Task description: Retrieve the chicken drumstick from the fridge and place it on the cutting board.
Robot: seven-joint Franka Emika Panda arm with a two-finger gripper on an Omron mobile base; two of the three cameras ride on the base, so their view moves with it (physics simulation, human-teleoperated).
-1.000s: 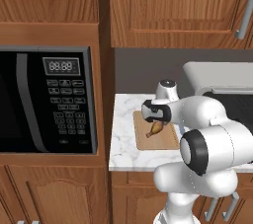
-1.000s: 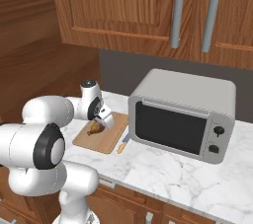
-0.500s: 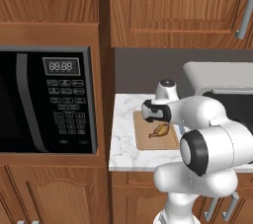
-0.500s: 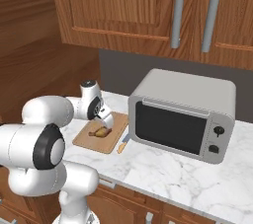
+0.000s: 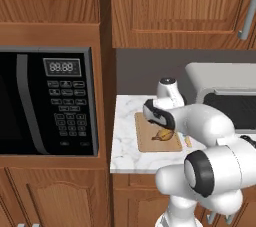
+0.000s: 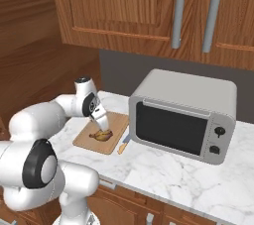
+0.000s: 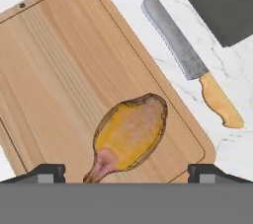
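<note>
We see the drumstick lying on the board, our hand spread wide just above it. Lifting carelessly, a finger could nudge it toward the knife on the worktop.

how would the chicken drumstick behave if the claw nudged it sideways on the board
The chicken drumstick lies flat on the cutting board, so it would probably slide, not tip. Plump at one end and narrow at the other, it may pivot or roll in an arc. Its glossy skin looks somewhat slippery.
</note>
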